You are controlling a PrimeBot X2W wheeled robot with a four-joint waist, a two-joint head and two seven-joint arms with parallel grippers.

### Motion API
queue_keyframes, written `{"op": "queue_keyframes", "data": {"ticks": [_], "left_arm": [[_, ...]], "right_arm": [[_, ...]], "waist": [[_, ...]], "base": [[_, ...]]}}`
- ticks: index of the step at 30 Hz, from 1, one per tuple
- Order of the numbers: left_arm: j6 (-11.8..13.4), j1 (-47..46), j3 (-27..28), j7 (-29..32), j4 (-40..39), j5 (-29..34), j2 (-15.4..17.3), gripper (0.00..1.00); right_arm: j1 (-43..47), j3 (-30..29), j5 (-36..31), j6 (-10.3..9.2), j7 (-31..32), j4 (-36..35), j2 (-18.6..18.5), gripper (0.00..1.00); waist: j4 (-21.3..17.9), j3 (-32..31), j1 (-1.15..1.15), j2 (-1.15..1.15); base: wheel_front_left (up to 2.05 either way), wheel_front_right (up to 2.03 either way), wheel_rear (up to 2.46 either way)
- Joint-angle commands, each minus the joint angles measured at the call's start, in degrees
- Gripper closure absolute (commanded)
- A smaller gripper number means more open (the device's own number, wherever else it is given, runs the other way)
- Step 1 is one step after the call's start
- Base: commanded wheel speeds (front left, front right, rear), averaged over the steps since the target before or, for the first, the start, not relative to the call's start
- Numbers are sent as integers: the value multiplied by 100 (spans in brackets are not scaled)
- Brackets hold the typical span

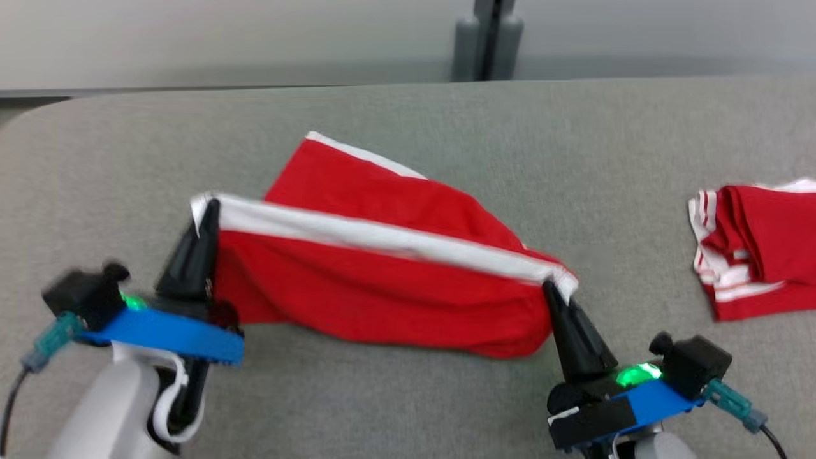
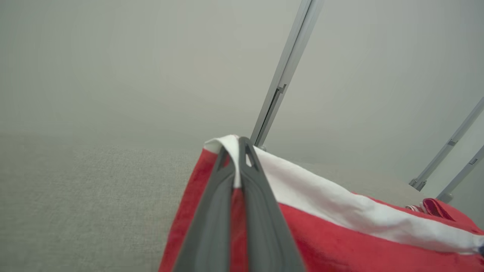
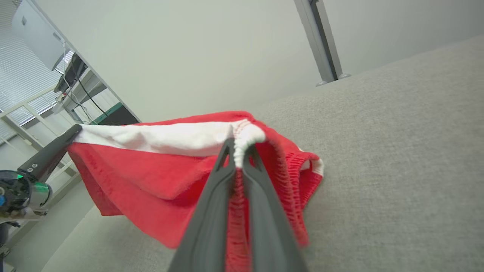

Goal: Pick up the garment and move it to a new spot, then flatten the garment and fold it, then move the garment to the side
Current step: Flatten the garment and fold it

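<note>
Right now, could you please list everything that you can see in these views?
garment: one, red with a white band, held up by its band over the table's middle
second garment: one, red with white stripes, bunched on the table at the right
table: one, grey, cloth-covered, under both garments
metal posts: three, grey, beyond the table in the left wrist view
monitor: one, grey, in the background of the right wrist view
left jaws: one pair, dark, shut on the band's left end
right jaws: one pair, dark, shut on the band's right end
</note>
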Motion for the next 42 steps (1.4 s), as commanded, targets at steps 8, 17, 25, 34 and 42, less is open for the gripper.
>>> {"op": "queue_keyframes", "data": {"ticks": [8, 17, 25, 34, 42], "left_arm": [[-9, -1694, -600, -12, 810, -411, 619, 100], [-9, -2812, -1178, -13, 1235, -632, 867, 100], [-9, -3277, -1593, -12, 1662, -670, 994, 56], [-9, -2981, -1095, -12, 1692, -305, 791, 0], [-9, -2381, -582, -12, 1917, -19, 588, 0]], "right_arm": [[-1024, -63, 588, 1, -19, 130, -17, 100], [-1538, 122, 638, 1, -17, 90, -17, 100], [-1578, 370, 442, 1, -5, 155, -17, 50], [-1328, -112, 68, 1, -11, 172, -18, 0], [-1028, -863, -761, 1, -12, 65, -15, 0]], "waist": [[-324, 1081, -1, 0], [-587, 1840, -1, 0], [-742, 1999, -1, 0], [-704, 1708, -1, 0], [-635, 1358, -1, 0]], "base": [[0, 0, 0], [0, 0, 0], [0, 0, 0], [0, 0, 0], [0, 0, 0]]}}
